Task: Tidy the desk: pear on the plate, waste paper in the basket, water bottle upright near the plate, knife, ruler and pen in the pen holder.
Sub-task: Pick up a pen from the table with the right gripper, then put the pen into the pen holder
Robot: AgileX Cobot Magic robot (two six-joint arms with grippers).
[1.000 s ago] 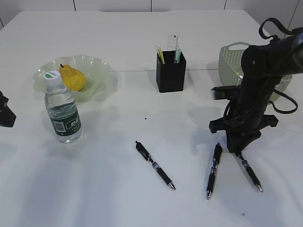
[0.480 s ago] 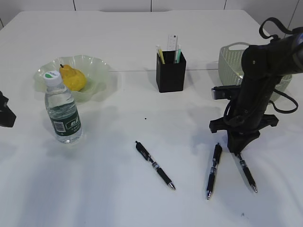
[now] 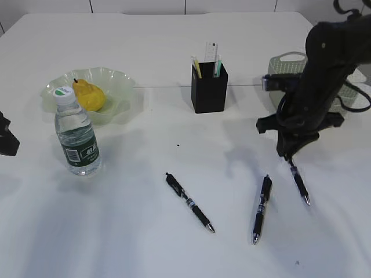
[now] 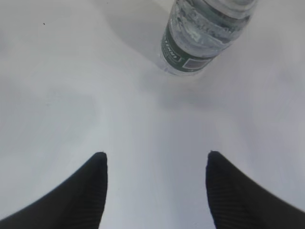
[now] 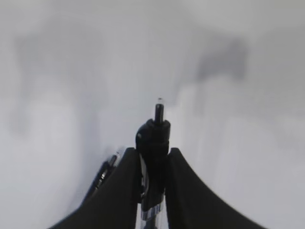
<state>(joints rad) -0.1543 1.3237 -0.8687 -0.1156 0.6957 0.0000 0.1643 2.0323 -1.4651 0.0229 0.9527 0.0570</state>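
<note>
White desk (image 3: 145,35) carries two loose pens (image 3: 190,202), third in right pincer (image 3: 288,157)

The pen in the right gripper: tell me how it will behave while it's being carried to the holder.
The pen looks stiff, so it should not droop. It hangs tilted below the right gripper, pinched near one end, so it may swing or pivot. Its smooth round barrel could slip, and would probably roll if dropped on the desk.

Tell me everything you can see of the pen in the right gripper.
The pen is slim and black with a clear section and a silver tip, plastic by its look. The right gripper is shut on its upper end, so it hangs tilted, tip down, clear of the desk. Nothing else touches it.
</note>
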